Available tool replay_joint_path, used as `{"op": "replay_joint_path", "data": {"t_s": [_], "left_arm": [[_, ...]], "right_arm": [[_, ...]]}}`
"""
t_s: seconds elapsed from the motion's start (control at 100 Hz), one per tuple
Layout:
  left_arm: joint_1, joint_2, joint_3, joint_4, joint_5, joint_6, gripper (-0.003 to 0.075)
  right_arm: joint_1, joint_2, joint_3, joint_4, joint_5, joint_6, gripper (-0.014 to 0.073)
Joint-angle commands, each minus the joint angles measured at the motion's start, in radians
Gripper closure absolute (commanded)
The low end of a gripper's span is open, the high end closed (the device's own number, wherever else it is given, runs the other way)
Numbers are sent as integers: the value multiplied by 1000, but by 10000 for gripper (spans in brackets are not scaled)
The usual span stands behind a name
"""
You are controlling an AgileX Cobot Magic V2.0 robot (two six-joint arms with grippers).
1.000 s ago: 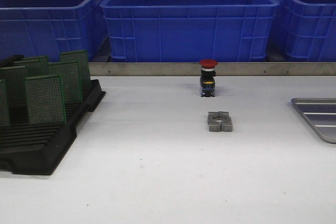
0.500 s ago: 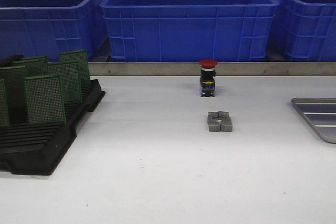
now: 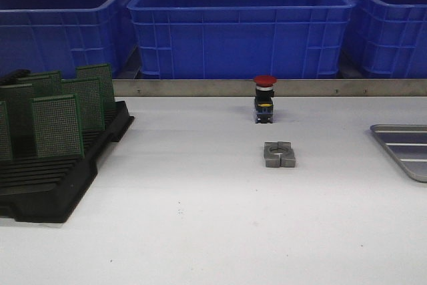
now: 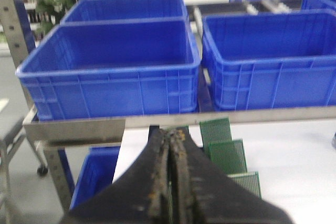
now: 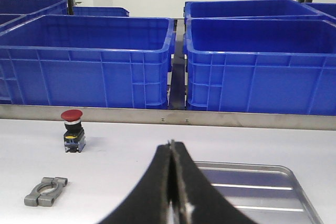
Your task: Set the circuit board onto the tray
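Nothing on the table has shifted over the last second: the circuit boards (image 3: 59,125) stand upright in the black rack (image 3: 50,185) on the left, well apart from the empty tray (image 3: 405,153). Left gripper (image 4: 171,153) and right gripper (image 5: 171,163) are both clenched on nothing, so the task has not begun.

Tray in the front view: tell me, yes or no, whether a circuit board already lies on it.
No. The visible part of the tray at the table's right edge is bare, and the green circuit boards stand in the black rack on the left.
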Motion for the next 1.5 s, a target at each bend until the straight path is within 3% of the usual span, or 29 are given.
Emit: {"op": "replay_joint_path", "data": {"t_s": [0.0,0.11,0.25,0.52,0.85,0.97,1.14,1.19,1.49], "left_arm": [[1,119,-122,-7,45,0,738],[1,242,-231,-7,159,0,738],[1,377,-312,-7,212,0,738],[1,517,-340,-7,214,0,738],[1,535,-340,-7,210,0,729],[1,535,-340,-7,210,0,617],[1,535,-340,6,210,0,270],[1,535,-340,20,208,0,206],[1,535,-340,2,149,0,186]], "right_arm": [[0,-19,-13,-7,-85,-3,662],[0,-19,-13,-7,-85,-3,662],[0,-19,-13,-7,-85,-3,662],[0,-19,-13,-7,-85,-3,662],[0,-19,-13,-7,-85,-3,662],[0,-19,-13,-7,-85,-3,662],[0,-19,-13,-7,-85,-3,662],[0,-19,-13,-7,-85,-3,662],[0,-19,-13,-7,-85,-3,662]]}}
